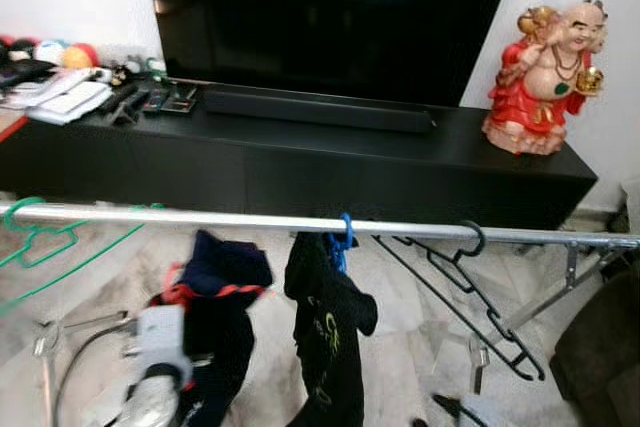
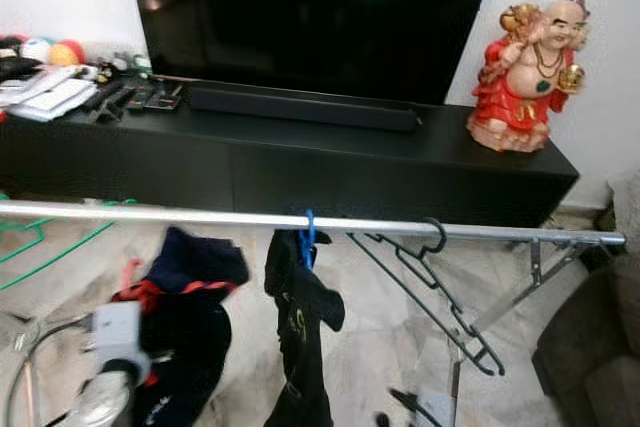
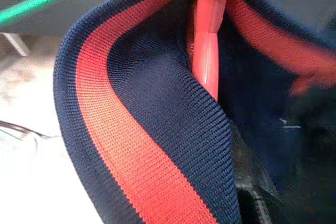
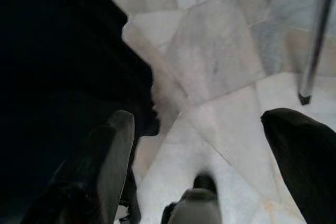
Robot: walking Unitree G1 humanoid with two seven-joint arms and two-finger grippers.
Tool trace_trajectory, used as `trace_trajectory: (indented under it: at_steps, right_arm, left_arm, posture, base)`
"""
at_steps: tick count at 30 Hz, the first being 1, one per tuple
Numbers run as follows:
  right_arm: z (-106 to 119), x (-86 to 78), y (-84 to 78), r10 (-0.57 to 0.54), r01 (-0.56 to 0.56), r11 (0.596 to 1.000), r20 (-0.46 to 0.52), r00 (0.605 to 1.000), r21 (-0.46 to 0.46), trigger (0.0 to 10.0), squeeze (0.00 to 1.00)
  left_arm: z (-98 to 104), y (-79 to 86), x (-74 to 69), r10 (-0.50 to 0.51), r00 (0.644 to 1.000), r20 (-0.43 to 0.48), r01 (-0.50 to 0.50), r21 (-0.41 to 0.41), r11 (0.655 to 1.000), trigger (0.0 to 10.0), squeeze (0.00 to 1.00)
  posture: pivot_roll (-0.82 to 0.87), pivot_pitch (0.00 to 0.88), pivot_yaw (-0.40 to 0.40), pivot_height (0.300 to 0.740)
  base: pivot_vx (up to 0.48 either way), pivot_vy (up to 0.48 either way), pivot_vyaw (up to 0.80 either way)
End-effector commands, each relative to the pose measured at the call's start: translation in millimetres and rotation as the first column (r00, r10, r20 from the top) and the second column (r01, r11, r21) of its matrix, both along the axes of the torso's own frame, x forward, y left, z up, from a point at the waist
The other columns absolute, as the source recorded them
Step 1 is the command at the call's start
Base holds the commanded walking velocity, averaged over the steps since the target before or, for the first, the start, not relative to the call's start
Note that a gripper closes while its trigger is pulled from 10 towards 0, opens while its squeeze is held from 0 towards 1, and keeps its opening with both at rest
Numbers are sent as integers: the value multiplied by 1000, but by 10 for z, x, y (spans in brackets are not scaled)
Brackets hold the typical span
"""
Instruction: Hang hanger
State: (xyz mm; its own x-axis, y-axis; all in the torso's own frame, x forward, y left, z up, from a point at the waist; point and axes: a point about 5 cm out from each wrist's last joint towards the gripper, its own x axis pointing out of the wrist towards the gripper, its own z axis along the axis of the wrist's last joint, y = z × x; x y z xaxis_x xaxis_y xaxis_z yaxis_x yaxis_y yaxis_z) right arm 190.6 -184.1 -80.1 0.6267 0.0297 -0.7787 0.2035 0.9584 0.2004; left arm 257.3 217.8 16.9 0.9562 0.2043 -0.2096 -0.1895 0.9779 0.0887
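Left pincer (image 1: 165, 387) low, below the rail, clamped on the red hanger (image 3: 209, 51) that carries a navy garment (image 1: 215, 327) with red-striped collar. Right pincer (image 4: 202, 145) fingers apart, empty, over the marble floor (image 4: 220, 51). Next back: silver rail (image 1: 250, 219) crossing the view, holding a black garment (image 1: 325, 337) on a blue hook, an empty black hanger (image 1: 470, 292) to its right, green hanger (image 1: 45, 242) at left. Beyond: black counter (image 1: 300, 162), red figurine (image 1: 545, 77) on its right end.

- A home living room: big dark television (image 1: 330, 7) over a low black TV cabinet (image 1: 300, 162).
- Laughing Buddha figurine (image 1: 545, 77), marble floor (image 1: 400, 307), clothes-drying rail (image 1: 300, 220).
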Motion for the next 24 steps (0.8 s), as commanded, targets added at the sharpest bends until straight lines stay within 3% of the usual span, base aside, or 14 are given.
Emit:
trace_trajectory:
  at_steps: [1,24]
  right_arm:
    - [-21,-72,-117,-18,18,1000,-22,1000,-25,10000,0]
    - [-21,-72,-117,-18,18,1000,-22,1000,-25,10000,0]
  left_arm:
    - [18,-48,-47,-26,999,36,25,20,999,10000,0]
    - [18,-48,-47,-26,999,36,25,20,999,10000,0]
  posture:
    - [-7,28,-55,740]
    - [-7,28,-55,740]
  base:
    - [0,0,0]
    - [0,0,0]
